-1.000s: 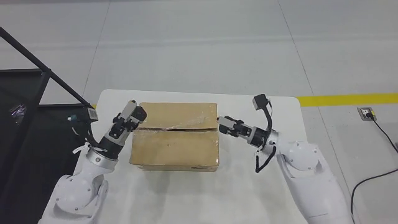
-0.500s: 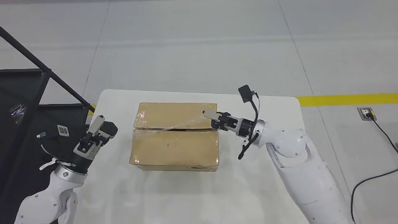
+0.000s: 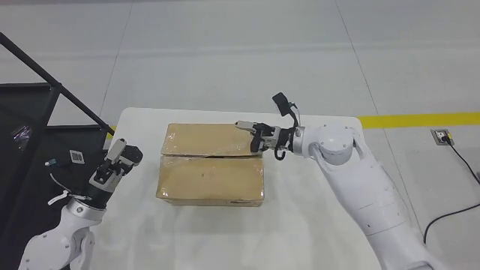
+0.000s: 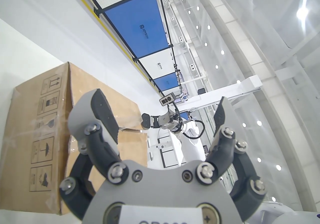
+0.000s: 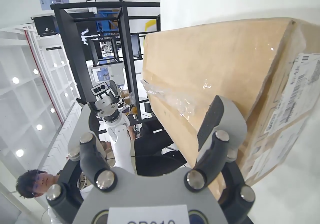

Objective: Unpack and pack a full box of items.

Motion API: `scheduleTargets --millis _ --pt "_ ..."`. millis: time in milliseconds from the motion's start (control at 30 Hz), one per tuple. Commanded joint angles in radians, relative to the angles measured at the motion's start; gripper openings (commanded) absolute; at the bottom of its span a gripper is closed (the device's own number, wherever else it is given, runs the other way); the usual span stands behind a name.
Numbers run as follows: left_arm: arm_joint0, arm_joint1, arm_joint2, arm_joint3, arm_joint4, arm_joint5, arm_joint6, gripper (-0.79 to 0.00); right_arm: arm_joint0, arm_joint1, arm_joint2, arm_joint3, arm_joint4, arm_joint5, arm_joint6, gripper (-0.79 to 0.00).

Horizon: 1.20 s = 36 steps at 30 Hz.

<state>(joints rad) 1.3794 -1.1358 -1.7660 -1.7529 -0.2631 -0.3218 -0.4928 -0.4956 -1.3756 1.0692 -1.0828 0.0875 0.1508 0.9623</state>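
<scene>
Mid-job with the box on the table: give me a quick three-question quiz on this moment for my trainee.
1. True or false: the cardboard box on the table has its top flaps standing open.
2. Which arm's gripper is at the box's top? A. left B. right C. both
3. Fill in: the left gripper, off to the box's side, has its fingers ____.
Key: 1. False; the flaps lie shut, with clear tape along the seam. 2. B, the right gripper. 3. open.
</scene>
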Motion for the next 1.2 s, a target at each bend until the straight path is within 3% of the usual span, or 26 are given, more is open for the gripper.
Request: scheduleTargets --millis 0,700,733,767,800,900,967,1167 --pt "-0.003 0.000 0.002 0.001 -0.001 0.002 0.000 0.000 0.008 0.000 -0.005 0.012 0.001 0.004 0.014 0.000" --pt "-0.011 0.003 0.010 0.016 -0.009 -0.003 0.002 0.000 0.061 -0.018 -0.077 0.076 -0.018 -0.013 -0.008 0.000" --pt "-0.010 0.003 0.010 0.016 -0.011 -0.003 0.000 0.000 0.066 -0.020 -0.081 0.082 -0.016 -0.018 -0.009 -0.237" --pt "-0.010 0.004 0.010 0.016 -0.012 -0.003 0.000 0.000 0.069 -0.021 -0.085 0.088 -0.015 -0.021 -0.009 -0.409" --pt "-0.010 0.004 0.011 0.018 -0.011 -0.002 -0.001 0.000 0.073 -0.023 -0.088 0.093 -0.014 -0.023 -0.008 -0.453" --pt "-0.013 0.004 0.015 0.021 -0.012 0.001 -0.004 0.000 0.082 -0.026 -0.097 0.105 -0.017 -0.023 -0.002 -0.699" --pt "-0.017 0.004 0.019 0.024 -0.012 0.001 -0.006 0.000 0.087 -0.027 -0.101 0.110 -0.017 -0.020 0.001 -0.779" --pt "-0.030 0.005 0.027 0.037 -0.012 0.006 -0.013 0.000 0.085 -0.028 -0.107 0.111 -0.022 -0.012 0.009 -0.785"
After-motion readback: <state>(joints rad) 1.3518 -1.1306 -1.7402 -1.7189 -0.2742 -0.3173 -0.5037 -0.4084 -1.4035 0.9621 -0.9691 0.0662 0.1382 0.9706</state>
